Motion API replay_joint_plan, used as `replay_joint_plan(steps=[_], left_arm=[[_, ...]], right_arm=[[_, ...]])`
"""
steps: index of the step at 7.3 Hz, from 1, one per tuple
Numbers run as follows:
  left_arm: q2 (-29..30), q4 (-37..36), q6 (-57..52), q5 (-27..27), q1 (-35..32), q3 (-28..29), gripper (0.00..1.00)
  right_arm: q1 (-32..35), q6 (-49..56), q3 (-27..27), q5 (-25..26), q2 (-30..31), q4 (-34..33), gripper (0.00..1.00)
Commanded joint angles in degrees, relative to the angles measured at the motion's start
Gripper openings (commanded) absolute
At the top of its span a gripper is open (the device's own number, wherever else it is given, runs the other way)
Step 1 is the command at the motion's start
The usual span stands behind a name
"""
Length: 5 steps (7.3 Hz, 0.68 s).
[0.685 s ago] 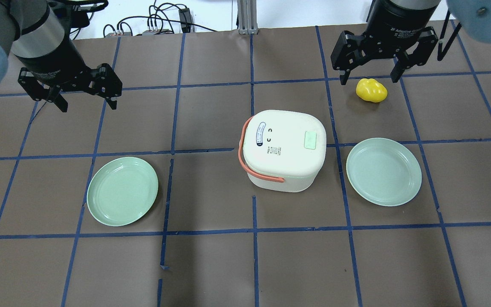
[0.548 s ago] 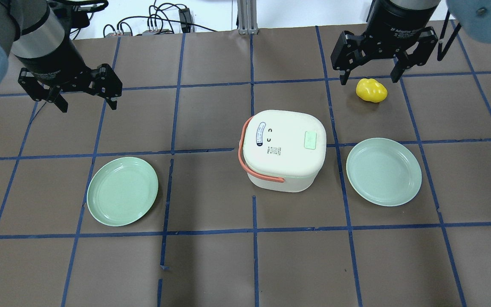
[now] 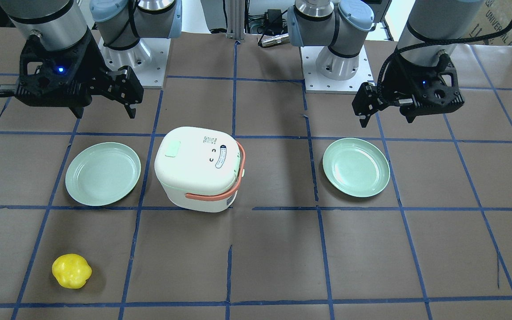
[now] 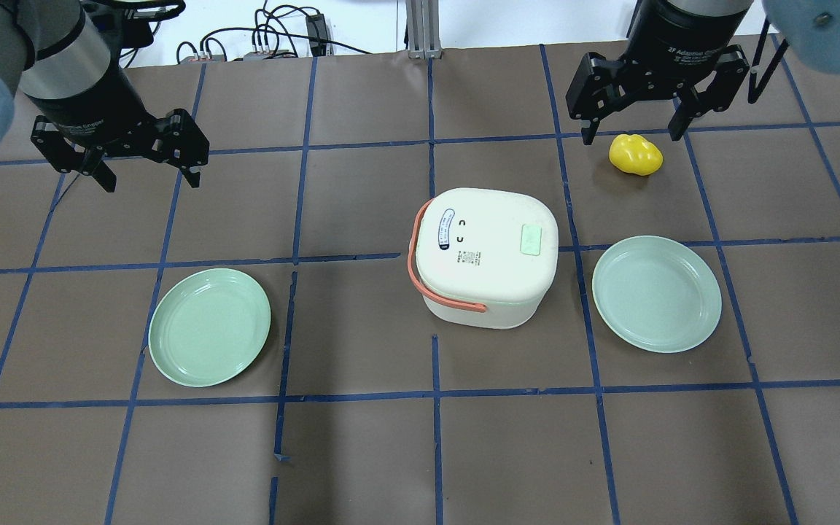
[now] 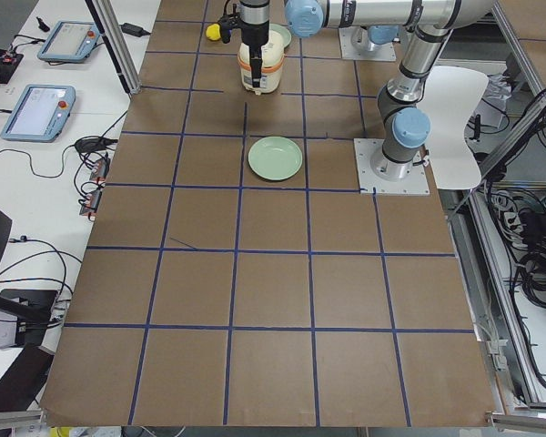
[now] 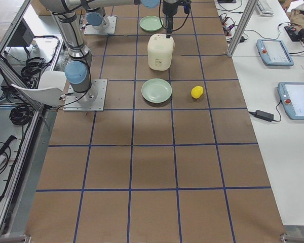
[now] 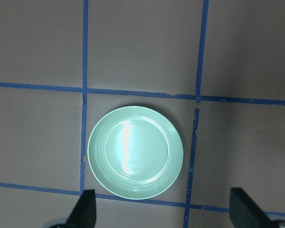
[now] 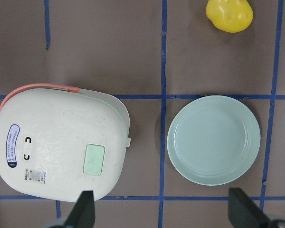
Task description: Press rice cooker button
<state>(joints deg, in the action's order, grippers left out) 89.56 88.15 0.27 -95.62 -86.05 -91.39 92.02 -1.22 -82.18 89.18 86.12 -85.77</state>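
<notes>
Cooker (image 4: 485, 255) stands closed, button (image 4: 531, 239) untouched; left hand (image 4: 152, 182) and right hand (image 4: 633, 137) hover apart, wide open, empty.

In the exterior left view the rice cooker (image 5: 264, 73) is small, its top partly behind an arm (image 5: 253, 27). The left gripper (image 7: 164, 212) and right gripper (image 8: 162, 212) are cut off at their wrist views' bottom edge, only 2 jaw tips showing each.

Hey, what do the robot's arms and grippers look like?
Both arms are silver-grey tubes with light blue joint caps. The left gripper and right gripper are black, two-fingered, with white lettering. Each wrist shows a blue light; a black cable loops along the left arm.
</notes>
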Motion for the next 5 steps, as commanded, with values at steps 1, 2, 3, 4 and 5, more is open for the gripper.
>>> replay_joint_plan(steps=[1,2,3,4,5], left_arm=[[0.0,0.0,0.0,0.0,0.0,0.0,1.0],[0.0,0.0,0.0,0.0,0.0,0.0,1.0],[0.0,0.0,0.0,0.0,0.0,0.0,1.0],[0.0,0.0,0.0,0.0,0.0,0.1,1.0],[0.0,0.0,0.0,0.0,0.0,0.0,1.0]], right_arm=[[0.0,0.1,0.0,-0.1,0.0,0.2,1.0],[0.0,0.2,0.0,0.0,0.1,0.0,1.0],[0.0,0.1,0.0,-0.2,0.1,0.1,1.0],[0.0,-0.3,0.1,-0.6,0.2,0.1,1.0],[-0.1,-0.5,0.0,-0.2,-0.2,0.2,1.0]])
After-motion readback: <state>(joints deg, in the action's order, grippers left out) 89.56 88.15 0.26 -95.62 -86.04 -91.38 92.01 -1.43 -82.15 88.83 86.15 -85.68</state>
